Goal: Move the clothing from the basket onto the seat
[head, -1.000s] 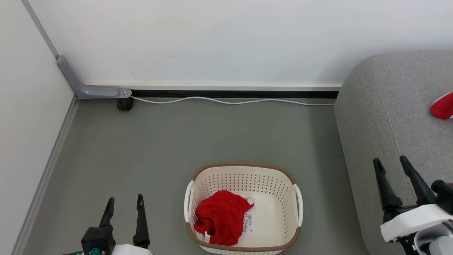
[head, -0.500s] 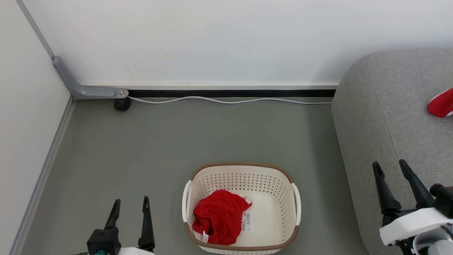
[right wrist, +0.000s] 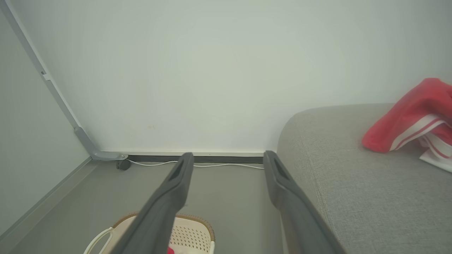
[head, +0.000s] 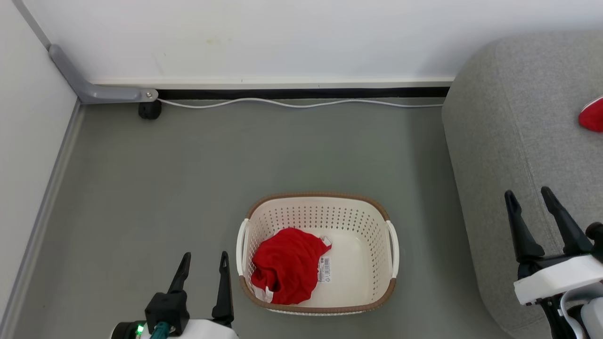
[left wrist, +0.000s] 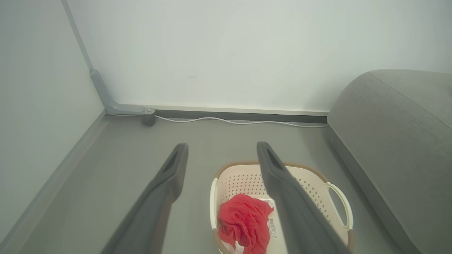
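A cream basket [head: 384,282] with a brown rim stands on the grey floor, with a crumpled red piece of clothing [head: 285,264] in its left half and a paper label on its bottom. My left gripper [head: 205,259] is open just left of the basket, nothing between its fingers. In the left wrist view the basket [left wrist: 319,192] and red clothing [left wrist: 243,222] lie below the left gripper [left wrist: 220,148]. The right gripper [head: 527,195] hangs open over the left side of the grey seat [head: 518,117]. Another red garment [right wrist: 411,121] with white stripes lies on the seat [right wrist: 353,183].
A white wall runs along the back, with a white cable [head: 292,103] on the floor at its base. A grey bracket [head: 94,92] and a black caster [head: 150,109] sit in the left corner. Open floor lies between wall and basket.
The head view has tilted down, so everything shifted up in it. My left gripper has moved right and forward, closer to the basket's left side. Both grippers stay open.
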Motion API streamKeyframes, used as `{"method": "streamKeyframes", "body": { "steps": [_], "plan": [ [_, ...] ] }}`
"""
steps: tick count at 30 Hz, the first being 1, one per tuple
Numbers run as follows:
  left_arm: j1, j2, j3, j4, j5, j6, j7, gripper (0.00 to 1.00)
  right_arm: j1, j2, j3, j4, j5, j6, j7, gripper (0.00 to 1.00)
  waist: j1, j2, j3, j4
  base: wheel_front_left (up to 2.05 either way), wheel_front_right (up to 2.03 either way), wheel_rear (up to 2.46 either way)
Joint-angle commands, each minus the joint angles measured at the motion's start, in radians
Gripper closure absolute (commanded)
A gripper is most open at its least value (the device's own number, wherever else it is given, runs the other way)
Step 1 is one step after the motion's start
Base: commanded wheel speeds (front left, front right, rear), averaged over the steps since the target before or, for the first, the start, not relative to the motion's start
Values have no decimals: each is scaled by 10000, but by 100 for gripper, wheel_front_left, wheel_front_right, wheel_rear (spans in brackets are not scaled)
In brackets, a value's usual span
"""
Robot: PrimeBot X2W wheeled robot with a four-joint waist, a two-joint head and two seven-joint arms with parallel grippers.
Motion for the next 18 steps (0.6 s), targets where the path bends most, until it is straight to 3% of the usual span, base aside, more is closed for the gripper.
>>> {"method": "streamKeyframes", "body": {
  "steps": [1, 18],
  "plan": [
    [-579, 32, 66, -219, -124, 201, -63, 0, -389, -333, 243, -403, 131, 39, -57, 0, 0, -1, 424, -88, 0, 0, 0],
    [-3142, 32, -2639, -2, -1371, 1477, -63, 0, -1889, -1719, 391, -1721, 799, 39, -57, 0, 0, -1, 3530, -409, 0, 0, 0]
  ]
}}
